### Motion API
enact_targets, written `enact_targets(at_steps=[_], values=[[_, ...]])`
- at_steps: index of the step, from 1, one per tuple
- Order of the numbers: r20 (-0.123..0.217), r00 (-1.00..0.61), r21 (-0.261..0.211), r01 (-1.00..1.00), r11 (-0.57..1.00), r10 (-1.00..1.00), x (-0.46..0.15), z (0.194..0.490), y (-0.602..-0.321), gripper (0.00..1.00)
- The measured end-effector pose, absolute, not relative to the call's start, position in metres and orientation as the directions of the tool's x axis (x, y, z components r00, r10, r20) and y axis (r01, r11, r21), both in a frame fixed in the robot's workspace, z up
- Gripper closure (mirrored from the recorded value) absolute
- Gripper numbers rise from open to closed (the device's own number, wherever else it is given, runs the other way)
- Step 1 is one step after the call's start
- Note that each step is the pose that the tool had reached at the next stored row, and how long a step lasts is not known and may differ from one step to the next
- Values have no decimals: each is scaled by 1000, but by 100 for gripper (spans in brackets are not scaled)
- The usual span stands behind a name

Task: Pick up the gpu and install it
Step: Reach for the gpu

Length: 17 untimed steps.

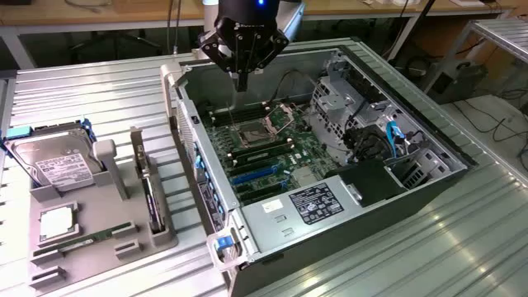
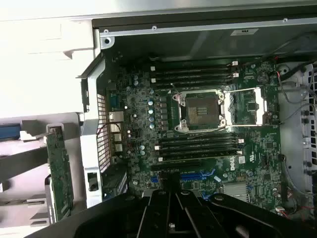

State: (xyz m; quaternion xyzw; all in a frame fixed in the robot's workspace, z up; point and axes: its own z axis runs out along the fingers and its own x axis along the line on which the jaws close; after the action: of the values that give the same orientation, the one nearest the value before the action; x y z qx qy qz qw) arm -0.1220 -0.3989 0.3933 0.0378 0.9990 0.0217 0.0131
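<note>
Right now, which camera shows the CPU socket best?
The wrist view: it looks straight down on the CPU socket, its cover open. The exterior view shows the CPU socket at a slant, inside the case.

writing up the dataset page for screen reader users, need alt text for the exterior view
A robot arm's end effector hangs empty above the motherboard of an open computer case on a metal table. On the exterior view's left, a grey tray holds the gpu on edge and a hard drive.
</note>
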Motion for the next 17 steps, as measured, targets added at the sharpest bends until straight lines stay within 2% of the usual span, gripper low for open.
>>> enact_targets(at_steps=[11, 17], values=[[-25, -997, 44, 75, 996, 76, -123, 393, -399, 89], [-24, -997, 44, 75, 996, 76, -147, 393, -401, 89]])
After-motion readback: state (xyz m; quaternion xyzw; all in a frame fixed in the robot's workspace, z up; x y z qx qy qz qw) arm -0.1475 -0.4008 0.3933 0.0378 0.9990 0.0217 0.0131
